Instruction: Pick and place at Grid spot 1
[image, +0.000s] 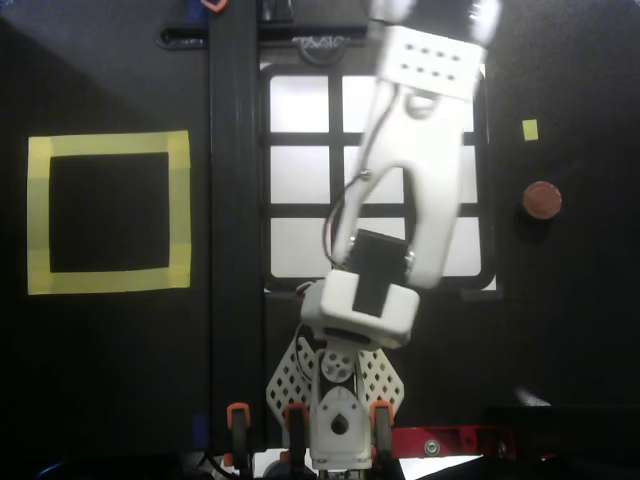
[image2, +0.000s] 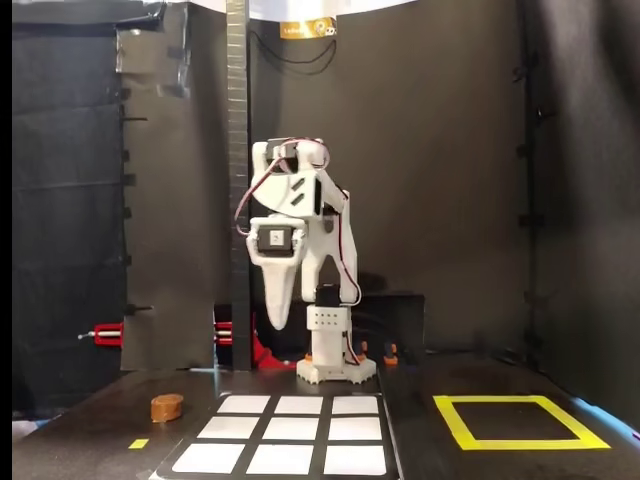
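in the fixed view, nearest us lies the black-framed white grid (image2: 290, 432), with a small yellow tape mark (image2: 139, 443) off its left corner and a brown round puck (image2: 167, 406) a little farther back on the left, well apart from the grid. to the right sits the yellow-tape square (image2: 518, 420), bare inside. grid spot 1 (image: 299, 104) we find in the overhead view as the upper-left cell, uncovered and with nothing on it (in the fixed view it should be the near right cell (image2: 354, 458), though we cannot be sure of the mapping).

behind the grid the white arm (image2: 325, 340) stands on its base, reared high; the gripper (image2: 279, 318) hangs point down, far above the table. its fingers appear closed together, nothing seen between them. from above the arm covers much of the middle and right columns of cells, and the gripper tip itself runs out of the top edge, blurred.

a black vertical post (image2: 238, 180) rises just left of the arm; in the overhead view a dark rail (image: 235, 230) crosses between the yellow square and the grid. red clamps (image2: 108, 333) sit at the back. the puck (image: 541, 200) lies in open table left of the grid.
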